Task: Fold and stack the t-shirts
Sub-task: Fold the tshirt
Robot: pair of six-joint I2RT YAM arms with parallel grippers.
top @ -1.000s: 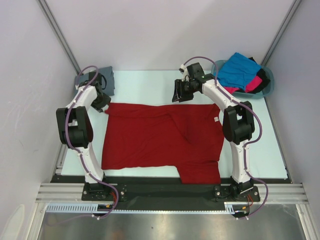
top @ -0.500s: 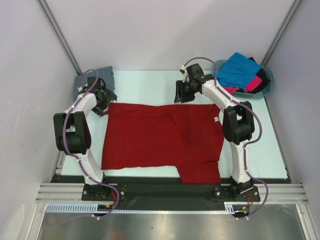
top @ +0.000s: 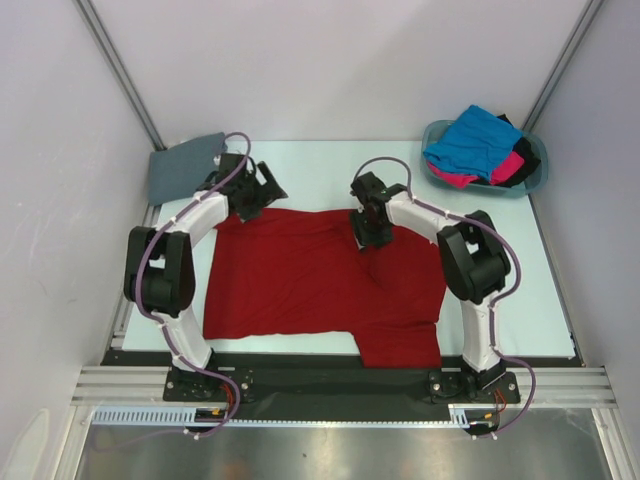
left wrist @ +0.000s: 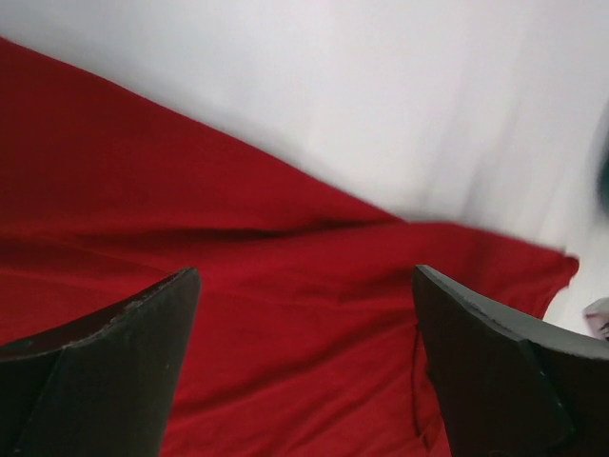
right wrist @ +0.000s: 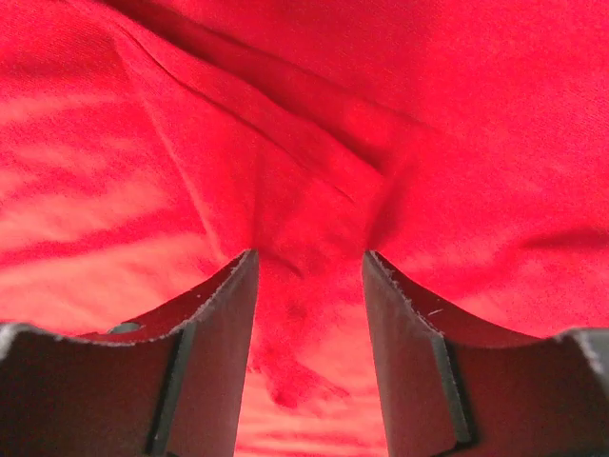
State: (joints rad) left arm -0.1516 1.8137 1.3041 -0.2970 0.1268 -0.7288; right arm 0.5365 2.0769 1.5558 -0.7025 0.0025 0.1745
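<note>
At table (top: 310,165) centre: red shirt (top: 290,280), spread flat, one part reaching the near edge. At its far left corner: left gripper (top: 262,190), jaws spread wide, poised over the cloth's far edge where red meets bare table. Over the shirt's far middle: right gripper (top: 367,236), jaws about half apart, set astride a crease, tips close to the cloth. In the far left corner: grey shirt (top: 185,165), lying flat. In the far right corner: basket (top: 537,172), with blue shirt (top: 470,140), pink shirt (top: 507,166) and black shirt (top: 523,158) heaped inside.
</note>
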